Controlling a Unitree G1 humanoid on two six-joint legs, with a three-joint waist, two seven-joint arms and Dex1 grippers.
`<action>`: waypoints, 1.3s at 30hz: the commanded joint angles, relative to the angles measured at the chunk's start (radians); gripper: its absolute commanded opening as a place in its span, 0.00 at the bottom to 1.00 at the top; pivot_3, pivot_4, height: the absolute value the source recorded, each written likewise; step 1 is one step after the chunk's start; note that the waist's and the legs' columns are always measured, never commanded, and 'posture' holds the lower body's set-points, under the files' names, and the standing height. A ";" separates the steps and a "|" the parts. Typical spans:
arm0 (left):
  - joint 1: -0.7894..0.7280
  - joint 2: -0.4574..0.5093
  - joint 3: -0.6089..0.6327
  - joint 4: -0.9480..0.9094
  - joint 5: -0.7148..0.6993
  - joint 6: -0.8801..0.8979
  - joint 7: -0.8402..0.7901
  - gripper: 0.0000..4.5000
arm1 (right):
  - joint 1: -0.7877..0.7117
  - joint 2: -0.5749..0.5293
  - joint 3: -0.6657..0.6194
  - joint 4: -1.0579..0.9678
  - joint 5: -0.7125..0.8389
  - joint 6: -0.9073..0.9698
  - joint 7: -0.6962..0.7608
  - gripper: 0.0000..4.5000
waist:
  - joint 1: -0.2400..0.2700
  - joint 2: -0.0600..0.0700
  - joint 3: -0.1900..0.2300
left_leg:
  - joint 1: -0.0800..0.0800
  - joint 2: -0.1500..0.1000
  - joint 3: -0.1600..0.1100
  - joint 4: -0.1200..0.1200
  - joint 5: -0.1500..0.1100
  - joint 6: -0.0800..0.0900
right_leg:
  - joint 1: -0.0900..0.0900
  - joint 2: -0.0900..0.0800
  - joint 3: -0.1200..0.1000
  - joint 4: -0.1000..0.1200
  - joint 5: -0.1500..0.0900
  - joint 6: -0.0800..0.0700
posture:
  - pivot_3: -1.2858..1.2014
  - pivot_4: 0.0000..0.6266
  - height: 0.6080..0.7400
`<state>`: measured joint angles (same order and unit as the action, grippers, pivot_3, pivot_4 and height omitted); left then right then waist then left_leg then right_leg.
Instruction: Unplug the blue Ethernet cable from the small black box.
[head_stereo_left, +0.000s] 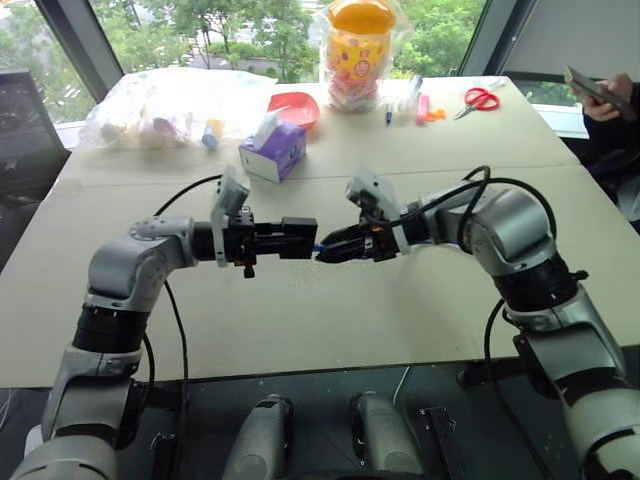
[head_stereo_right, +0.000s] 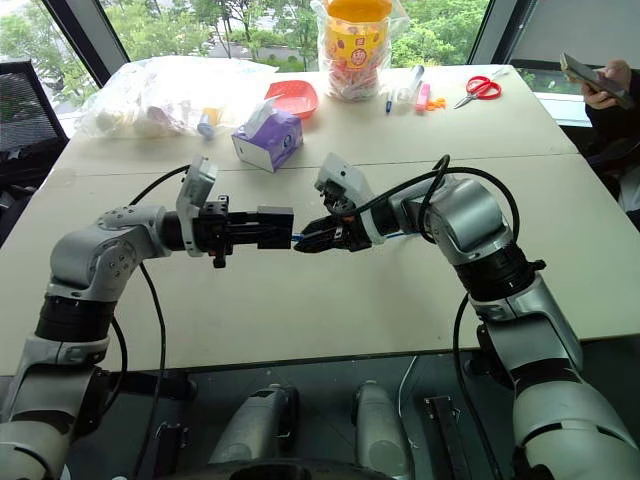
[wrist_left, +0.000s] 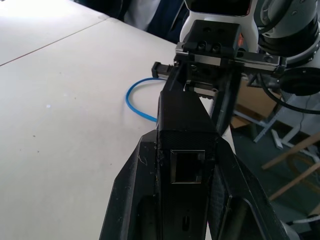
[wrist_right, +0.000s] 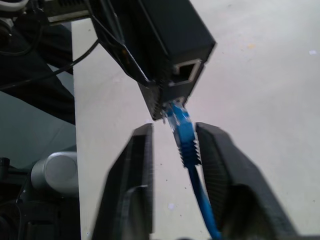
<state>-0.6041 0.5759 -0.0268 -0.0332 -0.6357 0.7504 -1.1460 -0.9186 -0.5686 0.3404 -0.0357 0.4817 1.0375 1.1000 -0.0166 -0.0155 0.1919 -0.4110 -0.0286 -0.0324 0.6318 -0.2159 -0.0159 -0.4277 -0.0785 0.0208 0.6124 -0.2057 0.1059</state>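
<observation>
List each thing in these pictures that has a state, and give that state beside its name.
small black box: held off the table, clamped in the left hand.
blue Ethernet cable: plug still at the box's port, boot between the right hand's fingers.
right hand: open around the plug boot.
red scissors: lying flat on the table.

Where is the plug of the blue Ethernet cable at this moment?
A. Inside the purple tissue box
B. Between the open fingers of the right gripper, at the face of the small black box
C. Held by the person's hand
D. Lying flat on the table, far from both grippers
B: the right wrist view shows the blue Ethernet cable between the parted fingers of the right gripper, at the small black box, which the left gripper holds.
</observation>
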 joint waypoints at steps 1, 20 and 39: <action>-0.006 -0.001 0.002 -0.037 -0.009 -0.012 -0.001 0.12 | -0.024 0.008 -0.019 -0.011 0.007 -0.011 0.004 0.60 | 0.000 0.000 0.000 | 0.000 0.000 0.000 0.000 0.000 0.000 | 0.000 0.000 0.000 0.000 0.000 0.000 | 0.52 0.24 1.00; 0.006 0.002 -0.007 -0.049 -0.002 -0.019 -0.010 0.12 | -0.078 0.022 0.003 0.031 0.013 0.037 0.040 0.00 | 0.000 0.000 0.000 | 0.000 0.000 0.000 0.000 0.000 0.000 | 0.000 0.000 0.000 0.000 0.000 0.000 | 0.52 0.24 1.00; 0.002 0.046 0.023 -0.039 -0.013 -0.002 -0.050 0.12 | -0.036 -0.043 0.080 0.063 -0.092 -0.062 0.060 0.00 | -0.001 0.000 0.000 | 0.000 0.000 0.000 0.000 0.000 0.000 | -0.001 0.000 0.000 0.000 0.000 0.000 | 0.52 0.24 1.00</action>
<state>-0.5806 0.5988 -0.0370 -0.0429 -0.6210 0.7566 -1.1785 -0.9646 -0.5722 0.4117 0.0198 0.4431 0.9880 1.1690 -0.0172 -0.0155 0.1919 -0.4113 -0.0285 -0.0324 0.6314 -0.2159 -0.0160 -0.4285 -0.0786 0.0208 0.6122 -0.2057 0.1058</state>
